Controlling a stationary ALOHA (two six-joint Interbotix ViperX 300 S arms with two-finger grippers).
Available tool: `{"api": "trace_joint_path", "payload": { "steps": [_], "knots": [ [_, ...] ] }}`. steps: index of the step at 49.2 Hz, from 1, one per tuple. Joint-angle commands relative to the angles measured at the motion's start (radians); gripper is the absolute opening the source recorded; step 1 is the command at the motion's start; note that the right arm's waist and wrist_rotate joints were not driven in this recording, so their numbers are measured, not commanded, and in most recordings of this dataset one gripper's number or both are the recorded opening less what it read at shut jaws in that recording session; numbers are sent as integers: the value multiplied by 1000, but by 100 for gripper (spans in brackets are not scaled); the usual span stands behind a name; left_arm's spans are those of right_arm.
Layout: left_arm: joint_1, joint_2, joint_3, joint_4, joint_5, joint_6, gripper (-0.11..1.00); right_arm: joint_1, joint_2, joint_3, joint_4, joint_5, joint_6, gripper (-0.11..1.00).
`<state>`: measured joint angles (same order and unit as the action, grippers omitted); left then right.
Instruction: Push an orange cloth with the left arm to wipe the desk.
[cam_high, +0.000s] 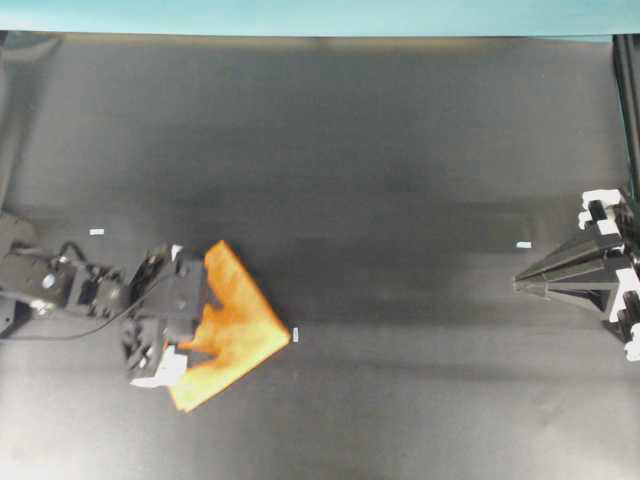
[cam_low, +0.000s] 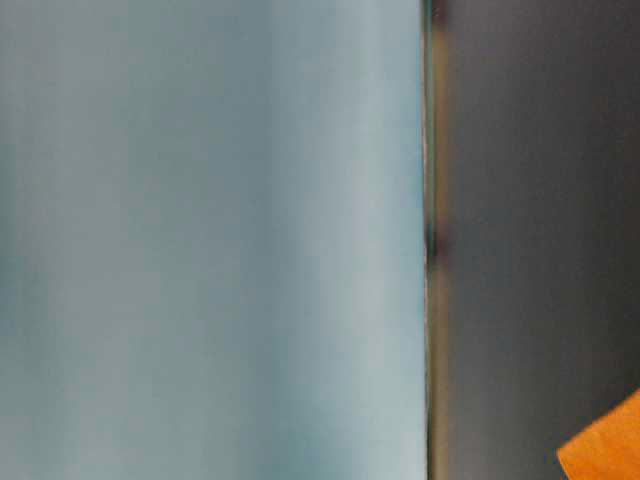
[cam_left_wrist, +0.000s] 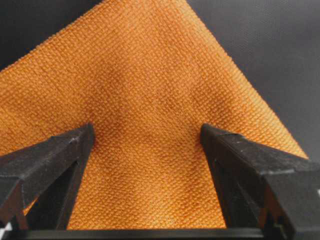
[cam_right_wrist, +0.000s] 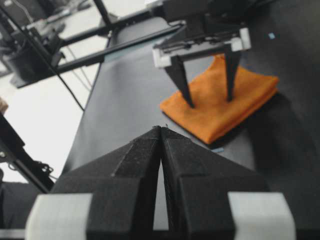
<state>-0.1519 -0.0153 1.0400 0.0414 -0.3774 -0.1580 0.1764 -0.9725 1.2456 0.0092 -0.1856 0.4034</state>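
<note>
The left gripper (cam_right_wrist: 209, 102) stands spread, both fingers (cam_left_wrist: 55, 165) pressing down on the orange cloth (cam_high: 235, 325). The cloth stretches beyond the fingertips. The right gripper (cam_right_wrist: 161, 131) is closed, well apart. The table-level view looks blurred.

Folded orange cloth (cam_high: 235, 325) flat on desk (cam_high: 400, 150)

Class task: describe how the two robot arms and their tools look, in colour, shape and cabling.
Both are black. The left arm is jointed, with cables; its tool has a white bar and two thin tapering fingers. The right tool has wedge-shaped fingers with white blocks behind.
</note>
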Motion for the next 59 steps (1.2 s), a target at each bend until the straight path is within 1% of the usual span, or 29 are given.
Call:
{"api": "trace_joint_path", "payload": {
  "steps": [1,15,26,34,41,47,49,54,59],
  "knots": [
    [-35,-14,0,3,-3,-14,84,0,5,-3,2,-11,0,0],
    [-126,-11,-11,3,-3,-63,84,2,5,-3,2,-11,2,0],
    [-210,-14,-31,3,-3,-117,84,2,5,-3,2,-11,0,0],
    [-261,-14,-55,3,-3,-120,84,0,5,-3,2,-11,0,0],
    [-273,-12,-67,3,8,-117,84,2,5,-3,2,-11,0,0],
    [-273,-15,-77,3,51,-106,84,2,5,-3,2,-11,0,0],
    [-270,-26,-81,3,64,-91,84,2,5,-3,2,-11,0,0],
    [-259,-84,-91,3,115,-35,84,2,6,-3,2,-11,0,0],
    [-258,-173,-94,3,169,25,84,0,5,-3,2,-11,0,0]
  ]
}}
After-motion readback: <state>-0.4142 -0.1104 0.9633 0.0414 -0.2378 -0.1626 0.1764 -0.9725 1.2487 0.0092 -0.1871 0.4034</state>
